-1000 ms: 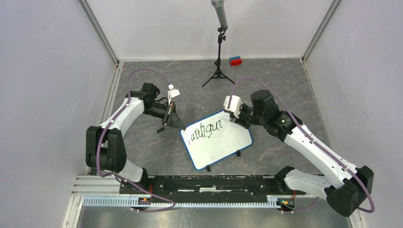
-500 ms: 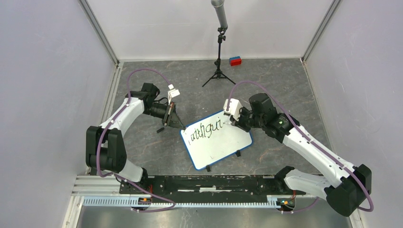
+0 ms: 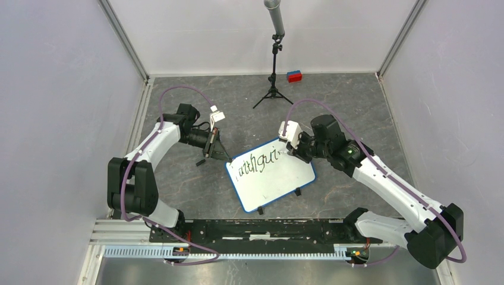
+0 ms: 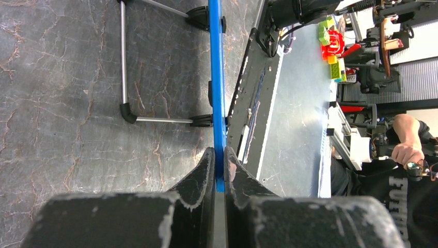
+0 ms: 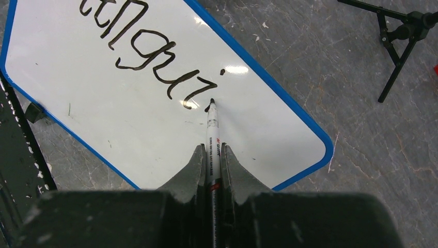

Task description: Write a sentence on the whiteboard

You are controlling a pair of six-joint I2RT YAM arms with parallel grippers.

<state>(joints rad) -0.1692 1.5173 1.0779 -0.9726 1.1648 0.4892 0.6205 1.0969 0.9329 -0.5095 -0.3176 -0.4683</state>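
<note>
The whiteboard [image 3: 279, 181], white with a blue rim and small black feet, lies tilted on the grey floor. One line of black cursive, the sentence [image 3: 257, 162], runs along its upper part and ends in "gui" [image 5: 155, 62]. My left gripper [image 3: 223, 153] is shut on the board's blue rim [image 4: 218, 103] at its upper left corner. My right gripper [image 3: 295, 149] is shut on a white marker [image 5: 212, 139]. The marker's black tip [image 5: 211, 101] is at the board just right of the last letter.
A black tripod [image 3: 273, 89] with a grey microphone stands behind the board. A small red and blue block [image 3: 294, 76] lies by the back wall. A small black cap-like piece [image 3: 201, 161] lies left of the board. The arms' rail [image 3: 261, 231] runs along the near edge.
My right gripper has moved slightly down with the marker, and a dot now shows over the "i". The left arm has not moved.
</note>
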